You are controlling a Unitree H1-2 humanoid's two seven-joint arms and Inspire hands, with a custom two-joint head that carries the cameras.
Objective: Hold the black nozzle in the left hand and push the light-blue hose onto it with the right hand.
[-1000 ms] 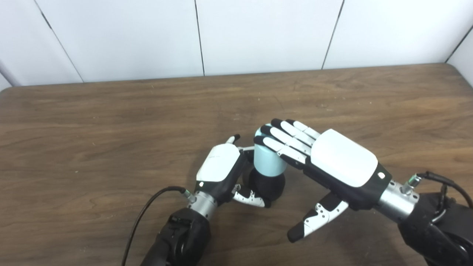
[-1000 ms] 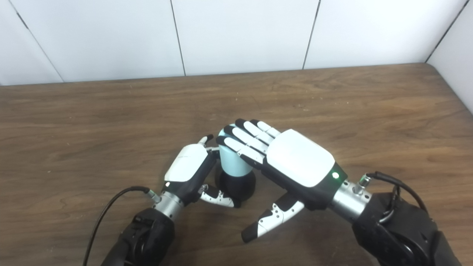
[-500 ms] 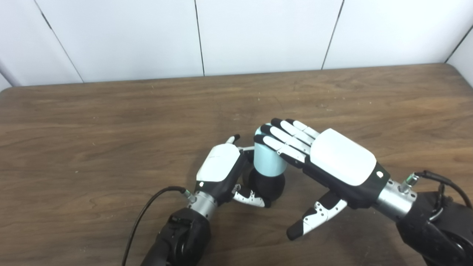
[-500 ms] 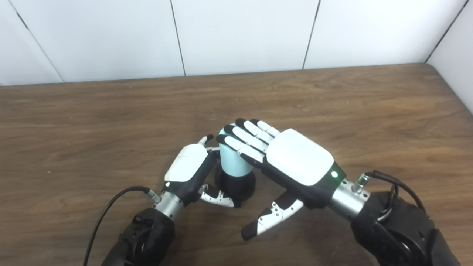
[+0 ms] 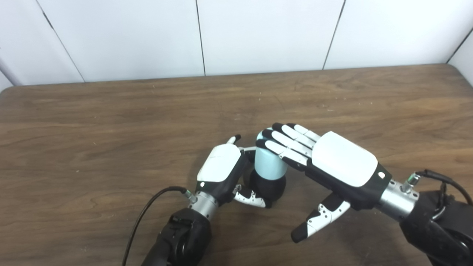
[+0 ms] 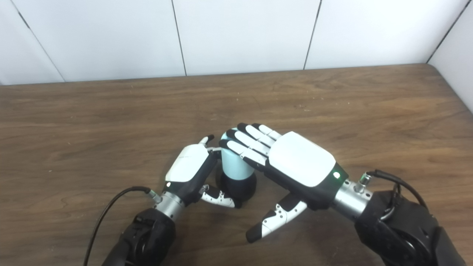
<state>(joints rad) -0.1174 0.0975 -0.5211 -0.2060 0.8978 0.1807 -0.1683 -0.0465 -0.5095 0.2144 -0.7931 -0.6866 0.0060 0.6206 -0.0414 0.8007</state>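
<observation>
Light-blue hose (image 5: 270,164) stands on black nozzle (image 5: 268,186), near bench (image 5: 111,122) middle. My right hand (image 5: 334,162), fingers flat and spread on its top, has sunk slightly since a second ago; I judge seating nearly done. Left hand (image 5: 221,171) wraps the nozzle

Two head cameras side by side, angled down, seemingly close, sharing the table (image 5: 111,111)
</observation>
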